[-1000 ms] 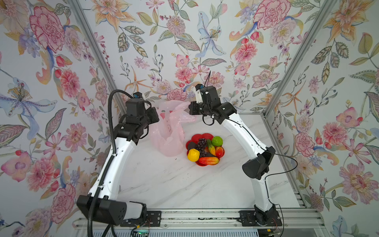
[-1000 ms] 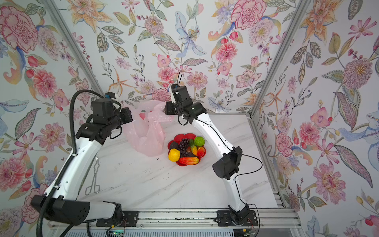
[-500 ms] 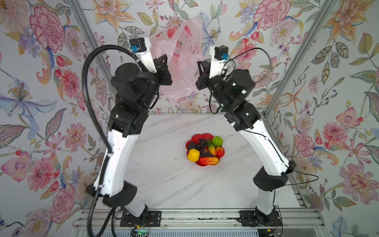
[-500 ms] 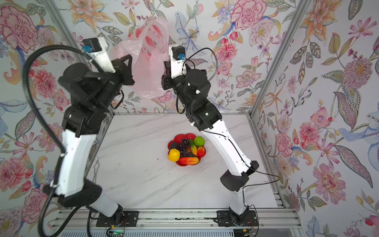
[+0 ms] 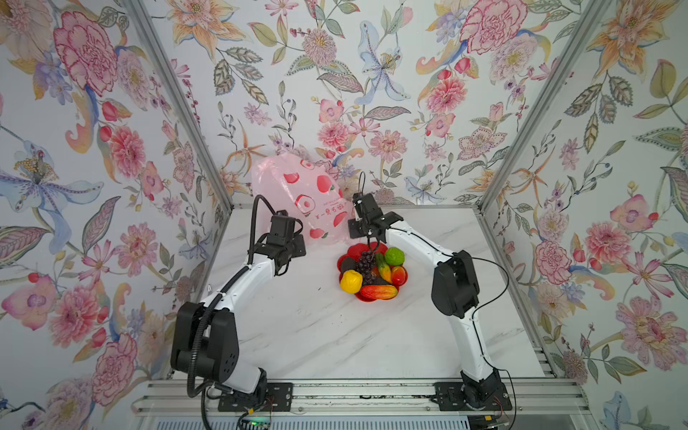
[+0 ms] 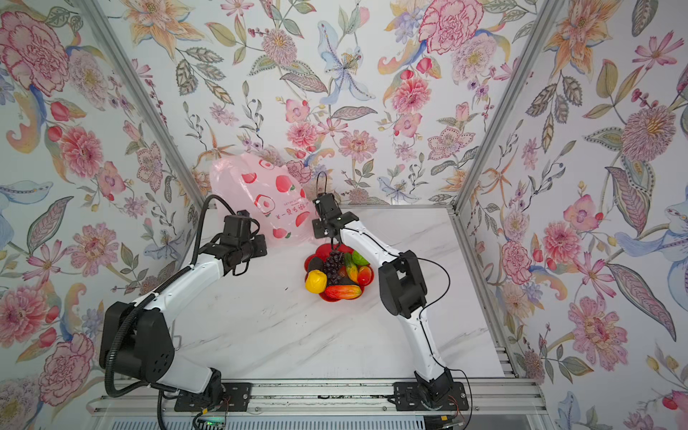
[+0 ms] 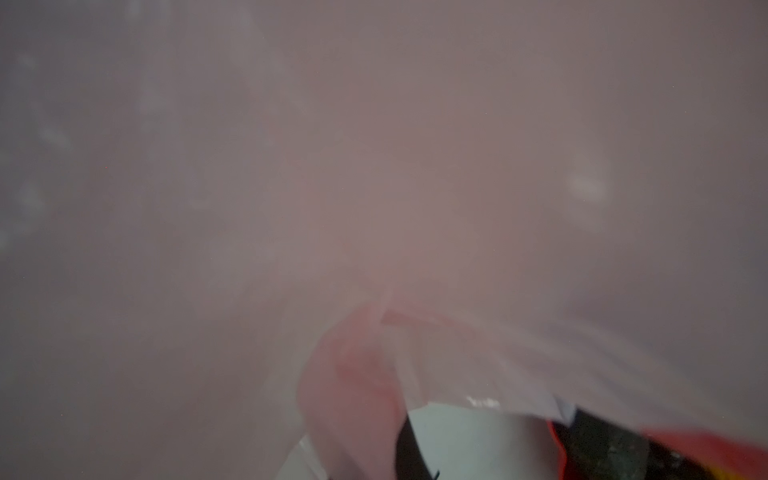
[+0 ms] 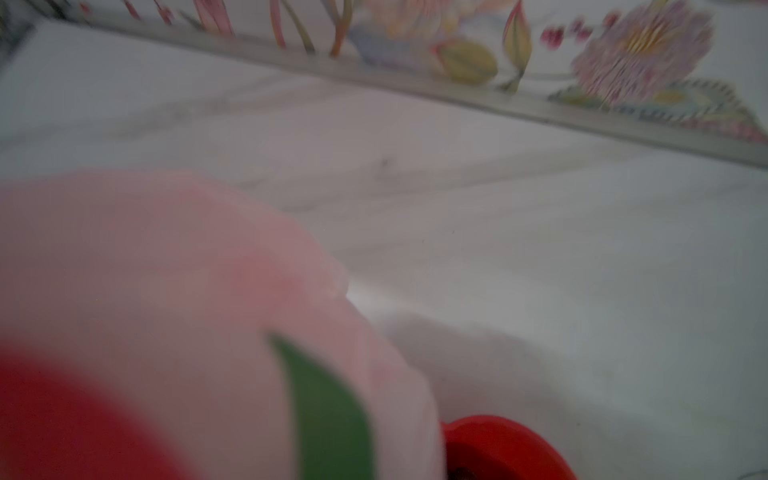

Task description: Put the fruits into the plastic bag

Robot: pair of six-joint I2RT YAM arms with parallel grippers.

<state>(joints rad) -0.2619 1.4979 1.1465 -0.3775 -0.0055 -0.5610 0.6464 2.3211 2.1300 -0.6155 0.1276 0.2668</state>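
The plastic bag (image 5: 298, 193) (image 6: 260, 190), pale pink with red fruit prints, stands puffed up at the back of the table between both grippers. My left gripper (image 5: 302, 240) (image 6: 262, 244) is shut on its left side, and my right gripper (image 5: 352, 228) (image 6: 316, 226) is shut on its right side. The bag's film (image 7: 374, 208) fills the left wrist view and covers half of the right wrist view (image 8: 166, 270), hiding the fingers. The fruits lie heaped in the red dish (image 5: 355, 248): a yellow lemon (image 5: 350, 281), a grape bunch (image 5: 366, 260), a green bumpy ball (image 5: 394, 256) and a red-orange mango (image 5: 379, 292).
The dish sits just in front of my right gripper, and its rim (image 8: 498, 440) shows in the right wrist view. Floral walls with aluminium posts (image 5: 532, 111) close in the white marble table (image 5: 335, 335) on three sides. A black cable (image 5: 257, 216) loops above my left wrist.
The bag lay crumpled low a second ago. Both arms then swung it high against the back wall, and have come back down with it ballooned.
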